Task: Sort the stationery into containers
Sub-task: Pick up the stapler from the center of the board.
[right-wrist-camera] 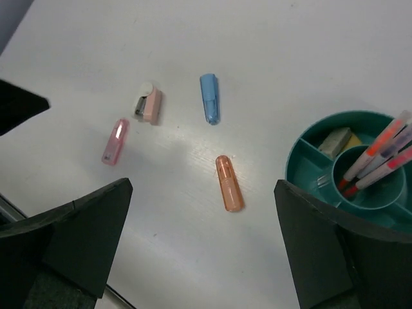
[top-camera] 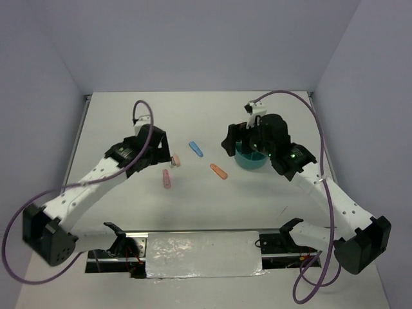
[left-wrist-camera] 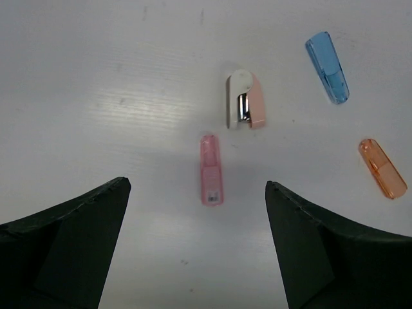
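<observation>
Teal organiser (right-wrist-camera: 301, 168) with pens (right-wrist-camera: 380, 158), tan block (right-wrist-camera: 336, 140)

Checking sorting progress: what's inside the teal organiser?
The teal organiser holds pens in its centre tube and a pale block in one outer compartment. Its near side is hidden behind the right pincer.

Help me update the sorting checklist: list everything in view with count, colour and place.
pink piece: one, pink, lying on the table under the left gripper
mini stapler: one, pink and white, on the table just beyond the pink piece, not touching it
blue piece: one, blue, on the table
orange piece: one, orange, on the table between the blue piece and the cup
organiser cup: one, teal, right side of the table
pens: at least three, orange-red and grey, standing in the cup's centre compartment
block: one, tan, in an outer compartment
table: one, white
left gripper: black, open
right gripper: black, open, beside the cup
</observation>
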Controlling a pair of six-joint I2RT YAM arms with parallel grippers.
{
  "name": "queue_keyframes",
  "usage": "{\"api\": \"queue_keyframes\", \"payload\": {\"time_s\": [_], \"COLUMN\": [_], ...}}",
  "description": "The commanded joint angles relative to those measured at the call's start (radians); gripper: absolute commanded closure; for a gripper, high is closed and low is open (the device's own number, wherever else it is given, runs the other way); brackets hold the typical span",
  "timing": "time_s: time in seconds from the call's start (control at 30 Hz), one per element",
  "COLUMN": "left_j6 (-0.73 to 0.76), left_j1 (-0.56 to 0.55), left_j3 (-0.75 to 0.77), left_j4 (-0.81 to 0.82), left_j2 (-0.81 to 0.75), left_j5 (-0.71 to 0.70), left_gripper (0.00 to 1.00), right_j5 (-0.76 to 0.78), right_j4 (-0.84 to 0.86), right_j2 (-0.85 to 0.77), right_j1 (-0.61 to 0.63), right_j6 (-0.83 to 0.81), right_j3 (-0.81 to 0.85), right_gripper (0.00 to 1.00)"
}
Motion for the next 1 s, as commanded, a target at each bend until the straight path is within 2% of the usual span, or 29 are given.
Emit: {"api": "queue_keyframes", "payload": {"time_s": [0.0,0.13,0.27,0.4,0.57,0.7,0.8,0.87,0.97], "left_j6": [-0.067,-0.093,-0.063,0.002,0.005,-0.004,-0.004,0.008,0.040], "left_j1": [0.002,0.005,0.005,0.005,0.011,0.031,0.039,0.047,0.051], "left_j3": [0.085,0.171,0.197,0.209,0.197,0.197,0.173,0.156,0.136], "left_j4": [0.077,0.091,0.160,0.216,0.256,0.255,0.278,0.305,0.348], "left_j2": [0.227,0.454,0.560,0.623,0.686,0.734,0.735,0.737,0.731], "left_j5": [0.068,0.030,-0.007,0.035,0.039,0.031,0.031,0.051,0.103], "left_gripper": [0.01,0.01,0.01,0.01,0.01,0.06,0.14,0.25,0.55], "right_j5": [0.233,0.283,0.243,0.222,0.217,0.203,0.200,0.199,0.194], "right_j4": [-0.080,-0.114,-0.130,-0.130,-0.125,-0.116,-0.119,-0.114,-0.100], "right_j2": [0.013,-0.054,-0.119,-0.131,-0.137,-0.159,-0.174,-0.183,-0.189], "right_j1": [0.077,0.107,0.128,0.163,0.171,0.177,0.180,0.185,0.185], "right_j6": [0.068,0.123,0.131,0.116,0.107,0.114,0.122,0.124,0.133], "right_j3": [-0.041,-0.105,-0.143,-0.176,-0.183,-0.192,-0.189,-0.188,-0.186], "right_gripper": [0.00,0.00,0.00,0.00,0.00,0.00,0.00,0.00,0.00]}}
